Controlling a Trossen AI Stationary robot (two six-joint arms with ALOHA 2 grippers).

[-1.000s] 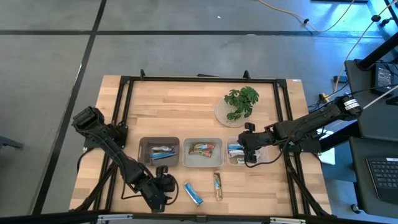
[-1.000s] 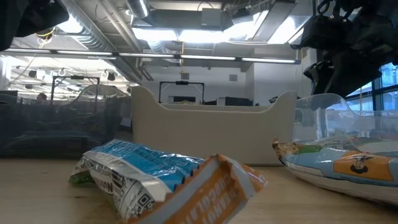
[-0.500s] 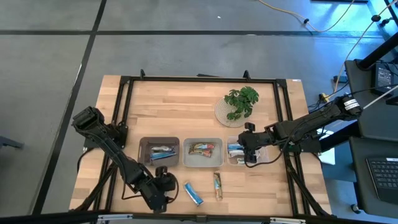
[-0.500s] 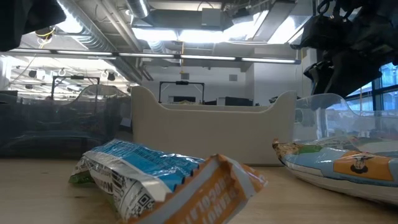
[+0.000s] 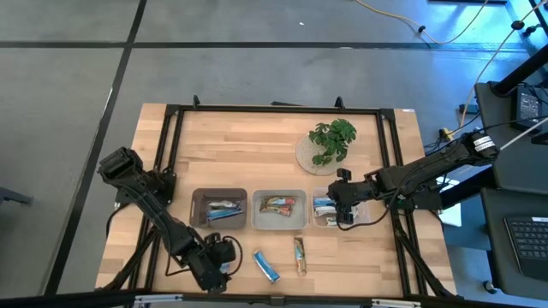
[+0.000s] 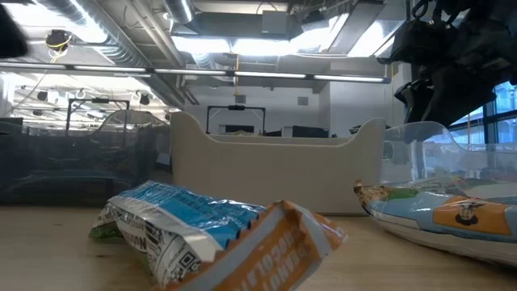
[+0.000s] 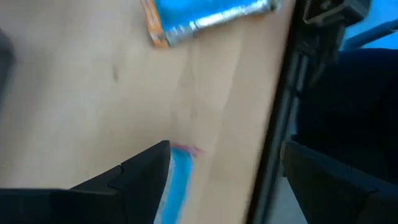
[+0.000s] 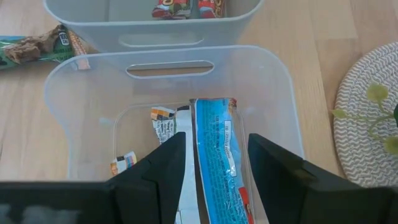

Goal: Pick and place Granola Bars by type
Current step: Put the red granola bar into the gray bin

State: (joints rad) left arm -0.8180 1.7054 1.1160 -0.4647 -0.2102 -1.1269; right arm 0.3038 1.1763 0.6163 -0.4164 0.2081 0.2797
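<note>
Three granola bars lie flat on the wood near the table's near edge: two blue ones (image 5: 266,266) (image 6: 186,226) (image 7: 208,17) and a green-wrapped one (image 5: 299,255) (image 6: 452,217) (image 8: 37,46). My left gripper (image 5: 218,258) (image 7: 224,180) is open, low over one blue bar, left of the other. My right gripper (image 5: 341,210) (image 8: 211,177) is open above the right tray (image 5: 318,221) (image 8: 273,81), its fingers standing on either side of a blue bar (image 8: 217,155) that lies on the tray's floor beside other bars. The middle tray (image 5: 279,221) holds brown-red bars (image 8: 186,7), and the left tray (image 5: 199,210) holds blue-and-white ones.
A leafy plant on a round woven plate (image 5: 330,142) (image 8: 373,118) stands just beyond the right tray. A black frame rail (image 5: 171,154) (image 7: 283,112) runs around the table's edges, close to my left gripper. Bare wood lies between the trays and the far rail.
My left gripper has moved a little toward the table's left edge, away from the right-hand blue bar; its dark shape has shrunk to a small piece at the top left edge of the low view. The bars and my right gripper have kept still.
</note>
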